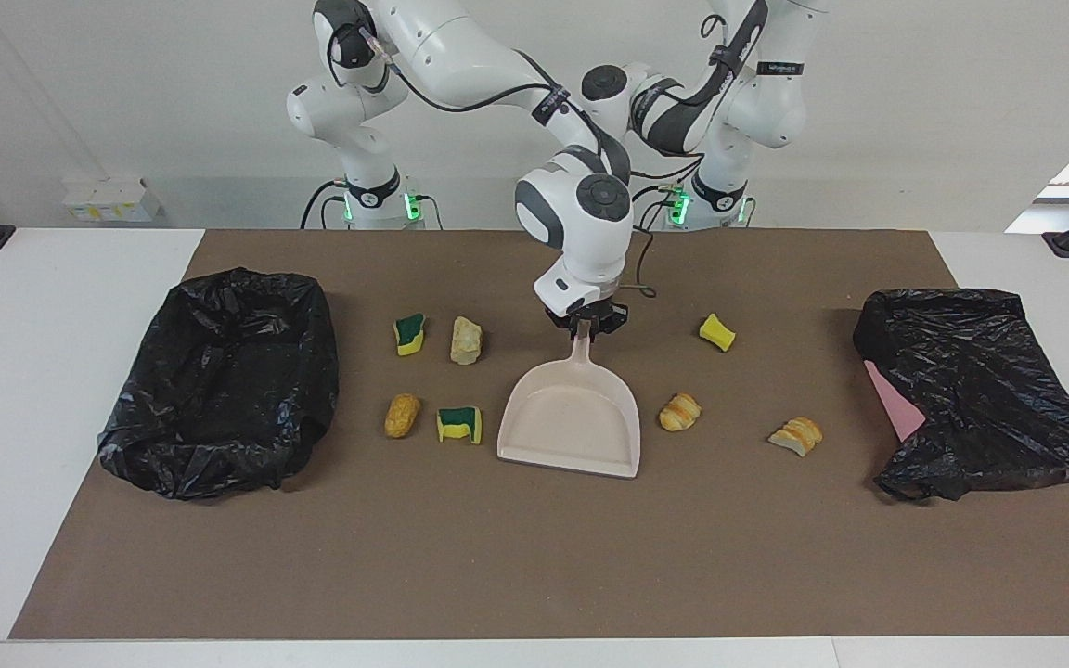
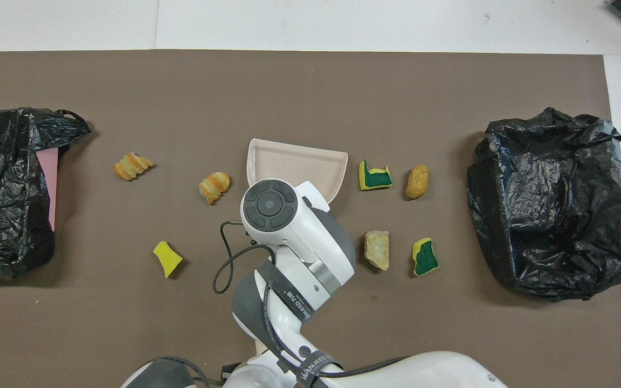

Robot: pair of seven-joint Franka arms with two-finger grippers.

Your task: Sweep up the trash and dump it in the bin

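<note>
Beige dustpan handle clamped by right gripper.

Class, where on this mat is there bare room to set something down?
Free: the wide mat strip farther from the robots than the dustpan and both bags. Crowded: the middle band, where trash flanks the dustpan between the bags.

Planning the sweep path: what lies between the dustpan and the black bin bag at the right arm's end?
Four pieces of trash: a green-yellow sponge beside the dustpan, then a golden-brown lump; nearer the robots, a pale beige piece, then another green-yellow sponge; then bare mat to the bag. Both views show it.
</note>
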